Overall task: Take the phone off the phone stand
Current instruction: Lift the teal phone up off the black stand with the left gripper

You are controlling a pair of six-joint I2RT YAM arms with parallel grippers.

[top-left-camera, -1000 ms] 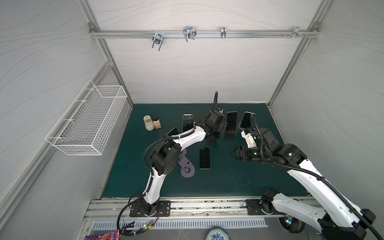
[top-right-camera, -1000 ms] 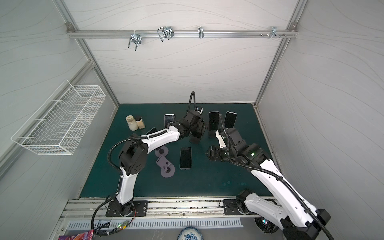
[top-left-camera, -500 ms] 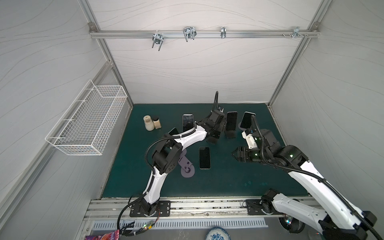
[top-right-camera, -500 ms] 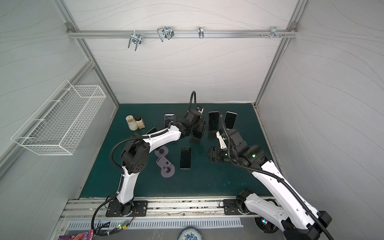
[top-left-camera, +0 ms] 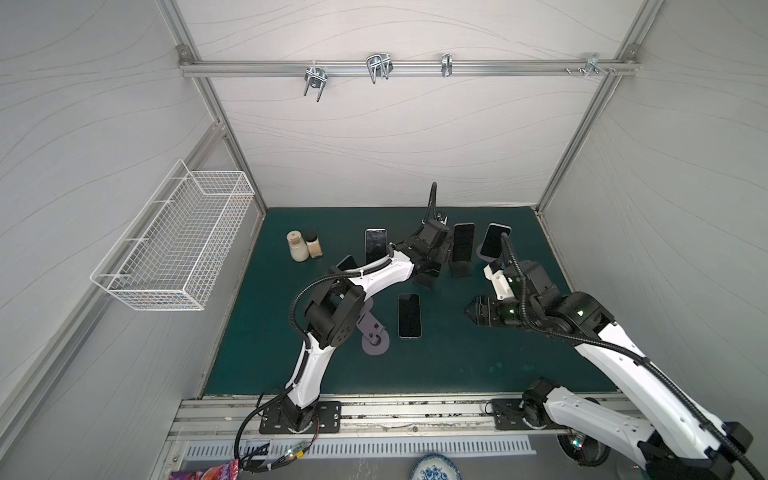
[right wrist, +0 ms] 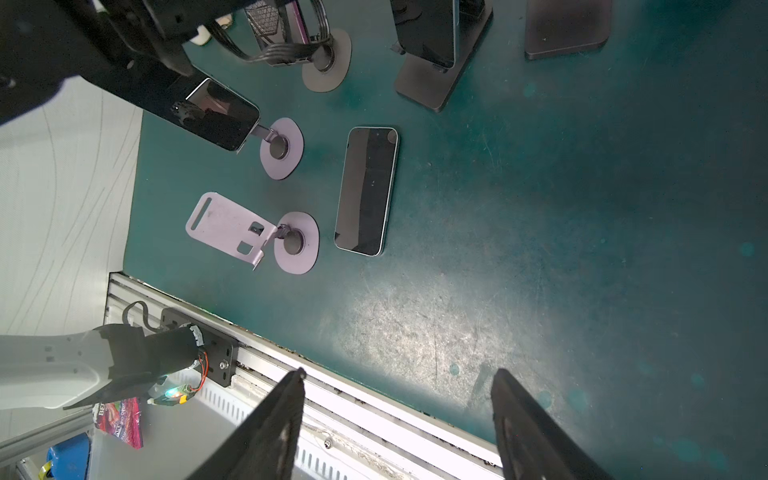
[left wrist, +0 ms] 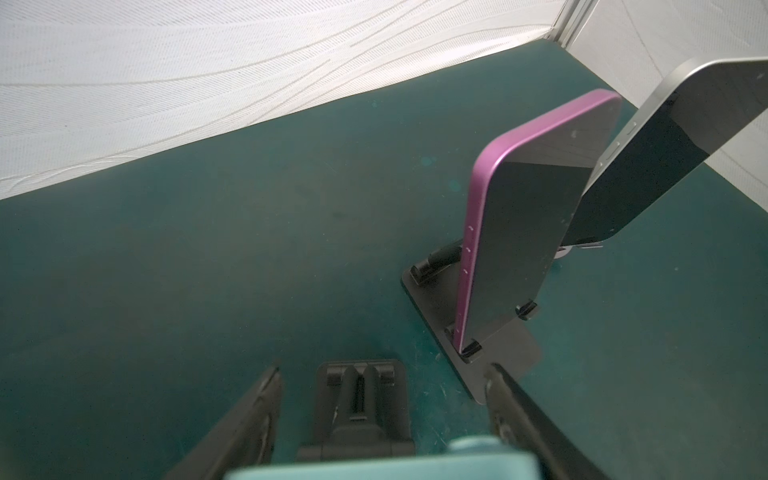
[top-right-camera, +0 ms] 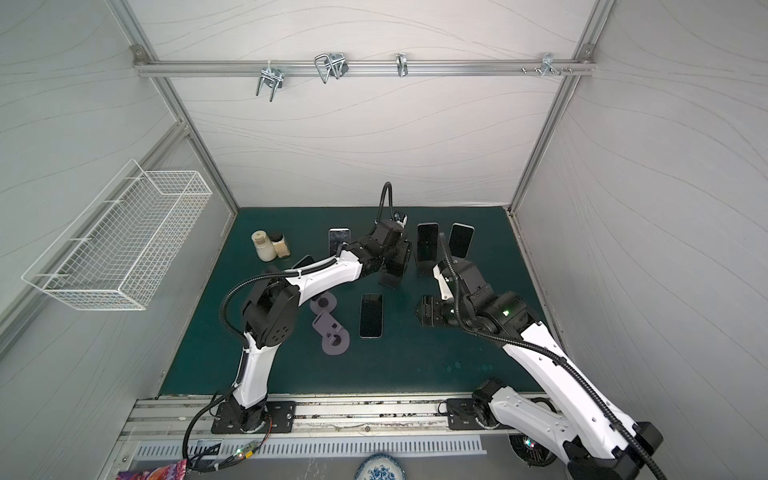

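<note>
Pink phone (left wrist: 523, 232) stands upright in its stand (left wrist: 503, 365), just beside the left tool (left wrist: 380, 374), whose jaws are around a teal-edged phone.

Lab test cell: aluminium frame (top-left-camera: 399, 68), white panels (top-left-camera: 395, 137)

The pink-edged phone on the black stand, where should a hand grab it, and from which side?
Pinch its long side edges near the top, coming from above. The pink-edged phone leans back nearly upright, bottom edge behind two lips of the black stand, upper half free.
</note>
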